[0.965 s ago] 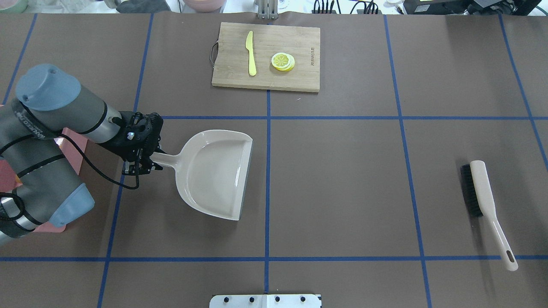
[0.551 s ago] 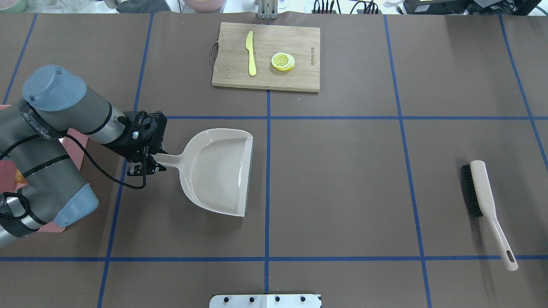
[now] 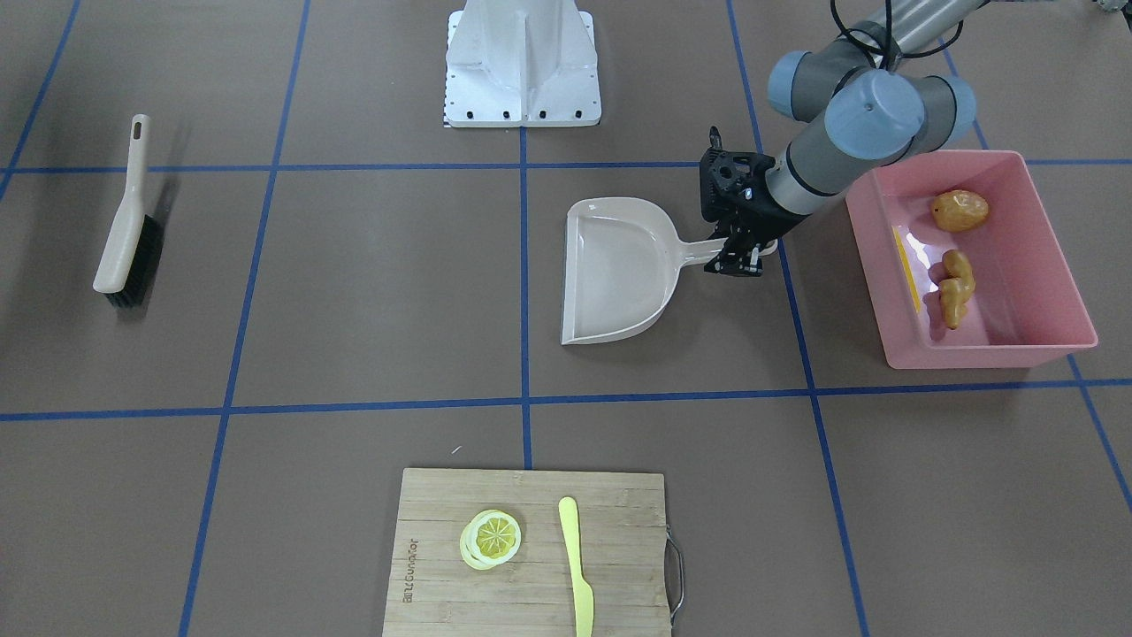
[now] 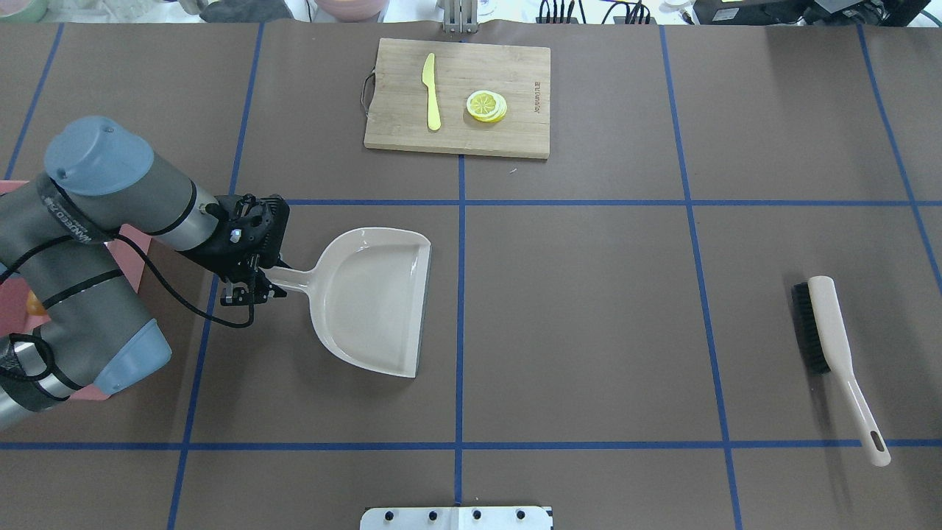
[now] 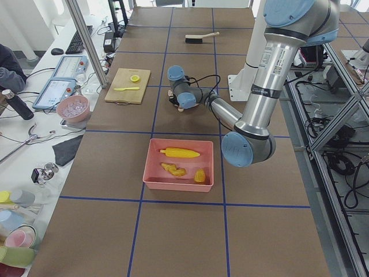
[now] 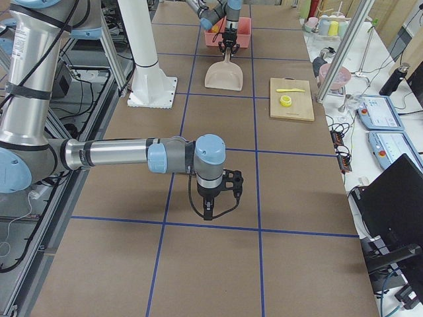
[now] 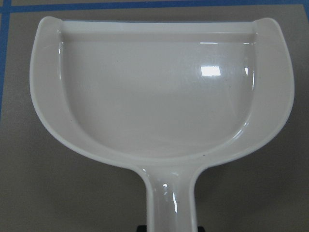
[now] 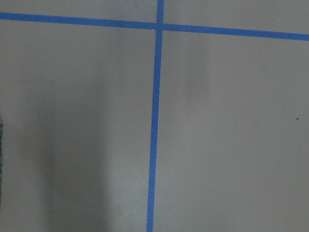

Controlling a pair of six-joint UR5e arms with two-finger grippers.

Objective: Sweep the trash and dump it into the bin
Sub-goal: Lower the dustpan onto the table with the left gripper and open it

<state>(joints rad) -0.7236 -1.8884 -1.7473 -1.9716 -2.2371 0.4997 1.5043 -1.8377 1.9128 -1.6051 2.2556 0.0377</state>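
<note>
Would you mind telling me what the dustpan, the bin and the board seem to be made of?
The dustpan looks like glossy beige plastic, given its sharp light glints. The bin seems smooth pink plastic with a faint sheen. The board appears matte wood, perhaps bamboo, showing grain strips.

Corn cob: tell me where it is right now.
In the exterior left view, the corn cob lies inside the pink bin, along its far wall. The ginger root and potato sit just nearer the camera.
</note>
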